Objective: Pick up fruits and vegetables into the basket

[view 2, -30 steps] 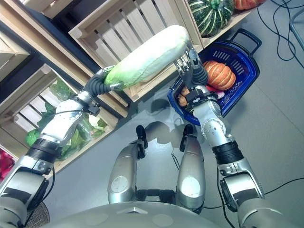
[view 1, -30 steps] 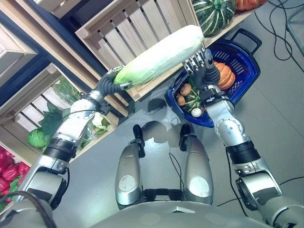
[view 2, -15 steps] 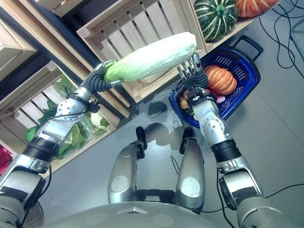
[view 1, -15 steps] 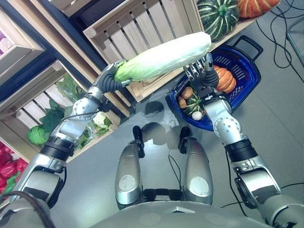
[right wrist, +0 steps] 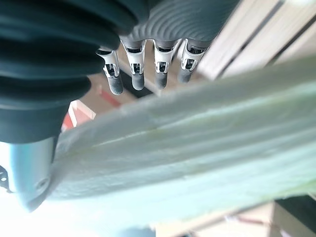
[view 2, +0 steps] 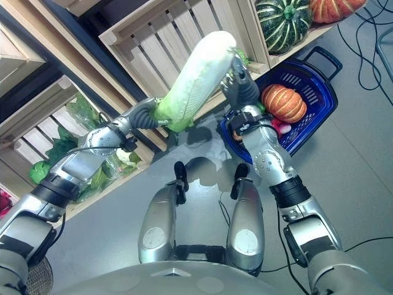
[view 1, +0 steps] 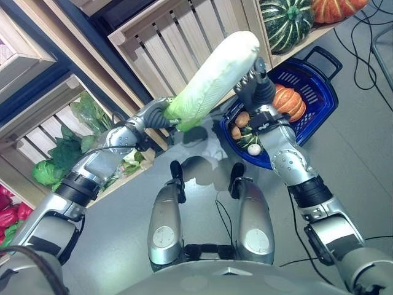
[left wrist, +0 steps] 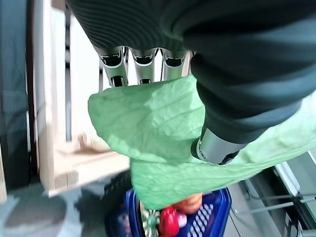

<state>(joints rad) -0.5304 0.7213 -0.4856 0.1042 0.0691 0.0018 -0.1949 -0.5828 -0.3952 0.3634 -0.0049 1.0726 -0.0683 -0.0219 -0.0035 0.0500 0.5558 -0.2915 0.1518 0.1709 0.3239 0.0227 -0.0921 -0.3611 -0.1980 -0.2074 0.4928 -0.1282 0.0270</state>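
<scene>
Pale-green cabbage (view 1: pixel 212 80) pinched at leafy end by left hand (view 1: pixel 161 114) | right hand (view 1: pixel 256 86) fingers straight, steadying white end (touching) | lower white end first into blue basket (view 1: pixel 319 92) beyond right hand.

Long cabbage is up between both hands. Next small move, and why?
Probably swing the long pale-green napa cabbage toward the blue plastic basket and lower it. The left hand grips its leafy end, the right hand props its white end, short of the basket.

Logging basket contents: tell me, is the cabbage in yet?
Not yet: the cabbage is held aloft beside the basket, its leafy end in the left hand.
</scene>
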